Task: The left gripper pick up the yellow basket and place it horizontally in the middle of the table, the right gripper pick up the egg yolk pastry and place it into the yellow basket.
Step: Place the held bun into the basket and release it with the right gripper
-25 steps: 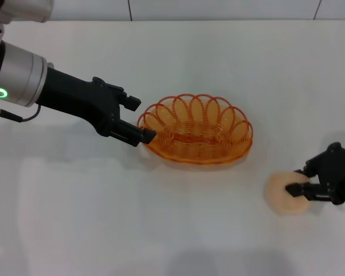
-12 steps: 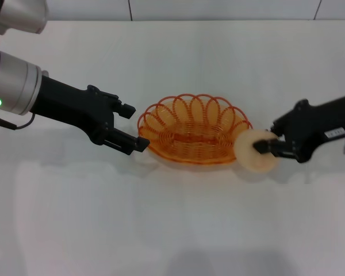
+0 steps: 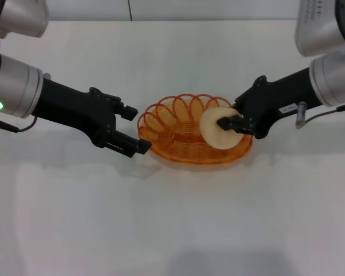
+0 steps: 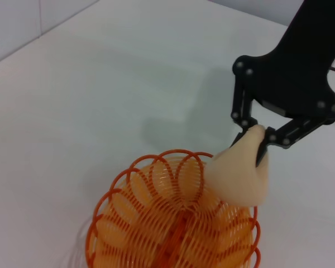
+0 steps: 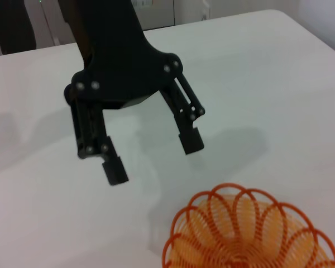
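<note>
The yellow basket [image 3: 187,155] rests lengthwise on the white table [image 3: 172,224] near its middle. My left gripper [image 3: 140,127] is open and empty just off the basket's left end, not touching it. My right gripper [image 3: 234,122] is shut on the egg yolk pastry [image 3: 215,131] and holds it over the right part of the basket, at about rim height. The left wrist view shows the basket [image 4: 156,234], the pastry [image 4: 240,176] and the right gripper [image 4: 259,139]. The right wrist view shows the open left gripper [image 5: 153,159] beyond the basket [image 5: 234,234].
A grey wall edge runs along the table's far side [image 3: 161,11]. Bare white tabletop lies in front of the basket and to both sides. A thin cable hangs off the right arm [image 3: 302,118].
My right gripper has carried the pastry from the table's right side leftward to above the basket. My left gripper has drawn back a little from the basket's left rim.
</note>
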